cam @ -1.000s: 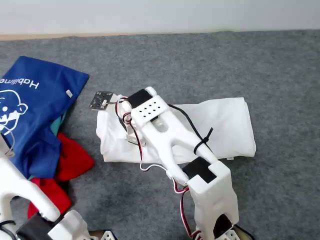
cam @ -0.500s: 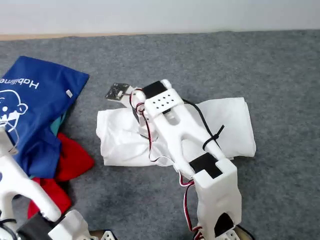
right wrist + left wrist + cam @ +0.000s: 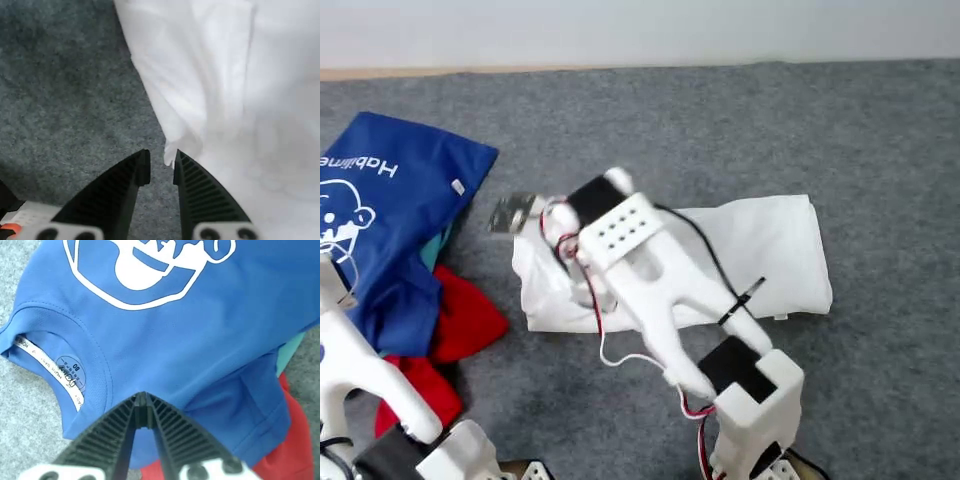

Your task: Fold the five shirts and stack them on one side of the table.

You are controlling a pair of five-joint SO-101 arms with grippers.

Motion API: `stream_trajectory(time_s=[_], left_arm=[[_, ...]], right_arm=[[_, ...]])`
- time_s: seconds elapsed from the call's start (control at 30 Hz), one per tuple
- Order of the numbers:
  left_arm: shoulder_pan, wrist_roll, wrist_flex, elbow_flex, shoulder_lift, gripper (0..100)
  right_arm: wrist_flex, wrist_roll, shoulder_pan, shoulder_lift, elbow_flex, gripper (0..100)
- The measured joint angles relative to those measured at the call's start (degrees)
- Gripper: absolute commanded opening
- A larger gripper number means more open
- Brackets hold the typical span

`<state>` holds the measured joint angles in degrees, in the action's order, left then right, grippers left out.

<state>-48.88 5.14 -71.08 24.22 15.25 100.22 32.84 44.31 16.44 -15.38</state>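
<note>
White shirt (image 3: 240,100) hem — at right jaws' tips (barely parted) | left jaws clenched

The blue shirt (image 3: 390,215) runs off the high view's left edge, which cuts its print short. Under the blue shirt a teal shirt (image 3: 445,240) shows as a mere sliver. A red shirt (image 3: 465,320) pokes out only along the blue shirt's lower right side, the rest buried. How many garments lie in that pile cannot be told.

Below the blue shirt, the left arm (image 3: 360,380) is cut by the picture's edge. To the right of the blue shirt, the right arm (image 3: 650,270) covers the middle of the white shirt (image 3: 770,250), and a small board (image 3: 513,213) on its wrist is blurred.

In the left wrist view the left end effector (image 3: 141,402) masks part of the blue shirt. The collar label (image 3: 70,371) carries print too small to read.
</note>
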Motion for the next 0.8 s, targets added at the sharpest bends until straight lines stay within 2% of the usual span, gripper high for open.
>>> stream_trajectory(time_s=[0.27, 0.43, 0.53, 0.8], left_arm=[[0.00, 0.00, 0.00, 0.00, 0.00, 0], [0.00, 0.00, 0.00, 0.00, 0.00, 0], [0.00, 0.00, 0.00, 0.00, 0.00, 0], [0.00, 0.00, 0.18, 0.00, 0.00, 0]], right_arm=[[-8.79, 0.88, -2.11, 10.37, 2.46, 8.5], [-12.57, 3.34, -7.03, 17.67, -5.27, 8.5], [-12.31, 3.43, -8.70, 21.71, -11.78, 8.6], [-2.99, 3.43, -7.47, 23.47, -26.99, 8.6]])
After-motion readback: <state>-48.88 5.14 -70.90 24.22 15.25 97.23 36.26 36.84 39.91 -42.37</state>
